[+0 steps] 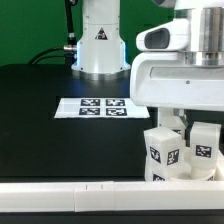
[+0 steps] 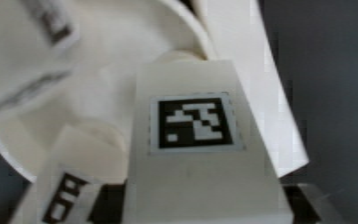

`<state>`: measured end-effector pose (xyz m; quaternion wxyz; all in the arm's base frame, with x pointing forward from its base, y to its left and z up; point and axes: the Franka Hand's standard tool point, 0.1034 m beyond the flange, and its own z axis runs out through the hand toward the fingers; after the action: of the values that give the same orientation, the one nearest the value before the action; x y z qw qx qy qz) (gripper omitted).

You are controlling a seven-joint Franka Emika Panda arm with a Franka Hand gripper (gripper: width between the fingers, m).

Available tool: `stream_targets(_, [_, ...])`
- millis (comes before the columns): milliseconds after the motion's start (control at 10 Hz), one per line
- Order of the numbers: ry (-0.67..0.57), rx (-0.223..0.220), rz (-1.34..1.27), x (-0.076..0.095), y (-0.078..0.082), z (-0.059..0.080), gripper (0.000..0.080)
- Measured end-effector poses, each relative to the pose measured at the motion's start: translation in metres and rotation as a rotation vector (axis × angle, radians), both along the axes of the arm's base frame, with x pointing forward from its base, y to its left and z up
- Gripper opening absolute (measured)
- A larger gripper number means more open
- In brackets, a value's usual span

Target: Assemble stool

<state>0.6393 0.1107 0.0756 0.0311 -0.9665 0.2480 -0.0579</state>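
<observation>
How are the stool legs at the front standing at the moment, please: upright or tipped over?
Upright, as far as shown: the stool legs stand on end side by side, tags facing outward, beneath the gripper. Their bases are hidden behind the white rail.

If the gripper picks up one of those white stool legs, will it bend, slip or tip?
The stool leg looks like solid moulded plastic, so probably stiff. Its smooth tapered faces could slip. Standing legs look stubby and blocky, so unlikely to roll, though a push might topple them.

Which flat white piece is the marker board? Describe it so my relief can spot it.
Start at the arm's white base at the back of the black table. The marker board lies flat just in front of it. Unlike the blocky tagged legs under the hand, it is a thin sheet with several tags.
</observation>
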Motion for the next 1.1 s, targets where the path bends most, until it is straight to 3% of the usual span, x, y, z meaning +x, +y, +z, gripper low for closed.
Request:
stream_targets(300, [0.010,0.029,-0.199,-0.0002,-0.0042,0.0000,0.0334])
stream_targets(500, [0.069,0.092,-0.742,-0.0077,-0.0016,-0.0036,0.0334])
stream_targets(600, [0.077,0.116,-0.881,-0.0053,-0.0043,-0.0033,0.0334])
stream_targets(1000, [0.093,0.158,-1.146,-0.0067,-0.0043,-0.0043,0.0334])
stream_targets(1100, [0.093,0.213,-1.413,-0.0090,-0.0032,-0.0050,0.0334])
